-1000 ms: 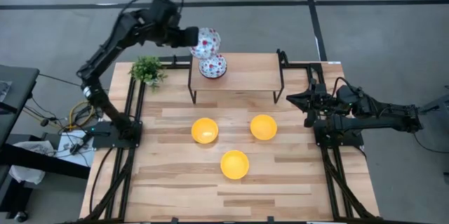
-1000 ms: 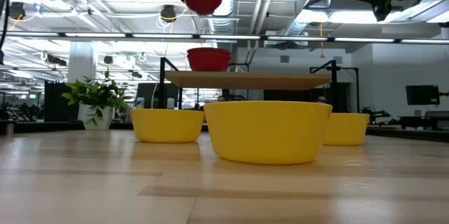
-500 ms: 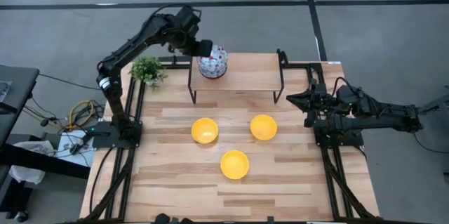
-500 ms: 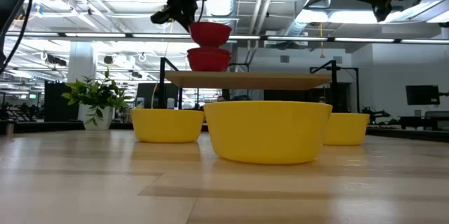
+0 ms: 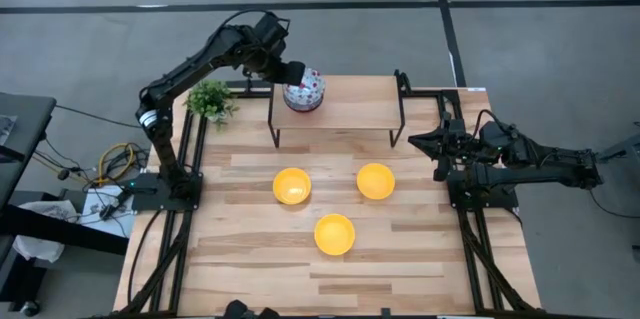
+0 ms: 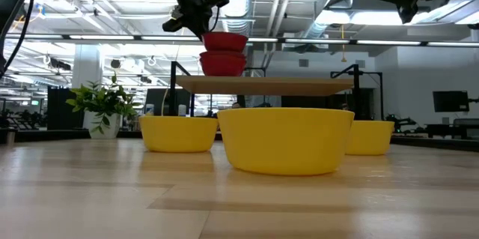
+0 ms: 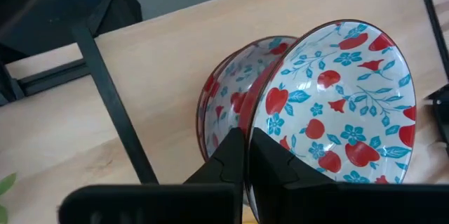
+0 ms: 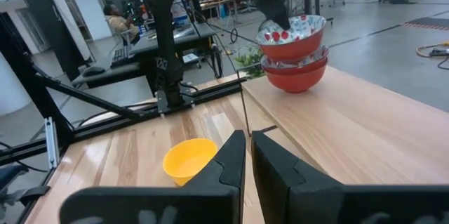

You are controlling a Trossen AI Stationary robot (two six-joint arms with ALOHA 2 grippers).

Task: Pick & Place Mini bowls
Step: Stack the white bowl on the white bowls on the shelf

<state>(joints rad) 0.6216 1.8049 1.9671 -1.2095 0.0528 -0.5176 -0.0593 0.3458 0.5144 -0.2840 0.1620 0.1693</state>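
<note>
Looking down at the wooden table [image 5: 250, 249], I am seeing a raised wooden shelf [image 5: 350, 109] standing at its 12 o'clock edge. My left arm is reaching over the shelf's left end, and the left gripper [image 5: 292, 71] is pinching the rim of the top patterned bowl [image 7: 337, 101], which is sitting tilted in the lower patterned bowl [image 7: 228, 104]; that stack is resting on the shelf at about 11 o'clock. The right gripper [image 5: 418, 141] is waiting at 3 o'clock over the table, inside its right edge, its fingers drawn almost together and holding nothing. Three yellow bowls are lying on the table: one [image 5: 292, 186] just left of centre, one [image 5: 375, 181] toward 2 o'clock, one [image 5: 335, 234] at 6 o'clock. A small potted plant [image 5: 210, 101] is standing at 10 o'clock.
</note>
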